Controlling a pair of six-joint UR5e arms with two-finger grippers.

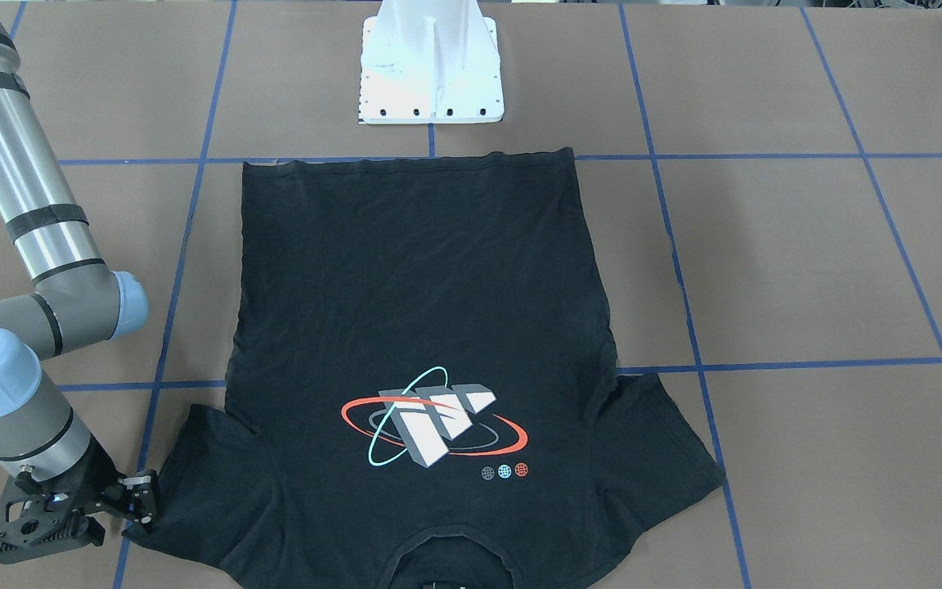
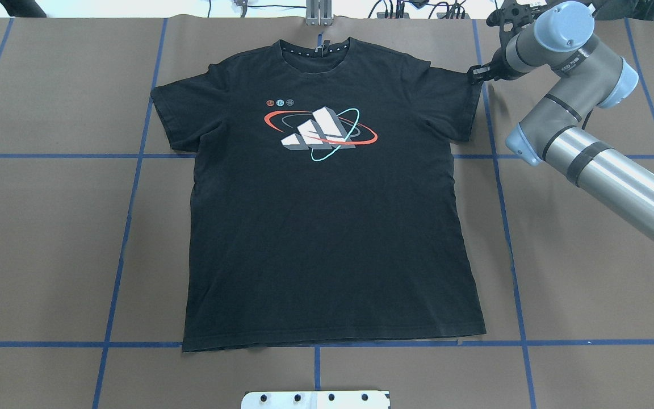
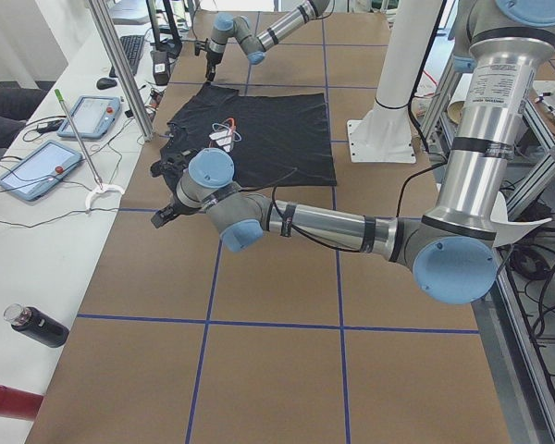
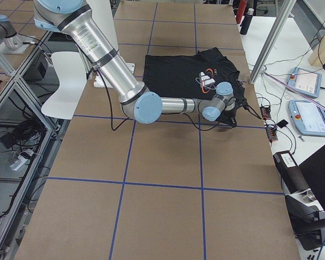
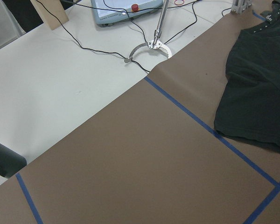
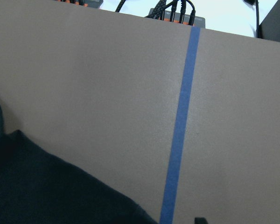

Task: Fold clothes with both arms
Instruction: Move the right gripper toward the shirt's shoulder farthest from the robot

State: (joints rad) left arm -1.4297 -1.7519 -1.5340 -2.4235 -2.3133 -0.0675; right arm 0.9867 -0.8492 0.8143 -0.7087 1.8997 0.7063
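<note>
- T-shirt (image 2: 327,227), black, lies flat and face-up mid-table. In the overhead view the collar (image 2: 315,52) is at twelve o'clock and the hem (image 2: 332,339) at six, with both sleeves spread. Nothing is folded yet, by the look of it.
- Its block graphic (image 2: 318,133) sits on the chest, just above centre.
- I'd judge it a soft, light knit that will drape and sag once lifted and is in no way fragile. The best hold is a pinch on a seamed edge: a cuff, a shoulder or a hem corner. One arm on each side should keep the panel taut.
- Right gripper (image 2: 477,74) is at the two o'clock sleeve (image 2: 452,102), touching the cuff or just beside it. I can't tell from here whether its fingers are spread or pinching cloth.
- Left gripper (image 3: 164,215) hangs out past the ten o'clock sleeve (image 2: 176,116), apart from the fabric. Only the side view catches it, and its fingers stand wide open.
- Underneath is the brown paper table (image 2: 588,272) with its blue tape grid (image 2: 134,187). The white pedestal base (image 1: 432,74) stands beyond the hem at six.
</note>
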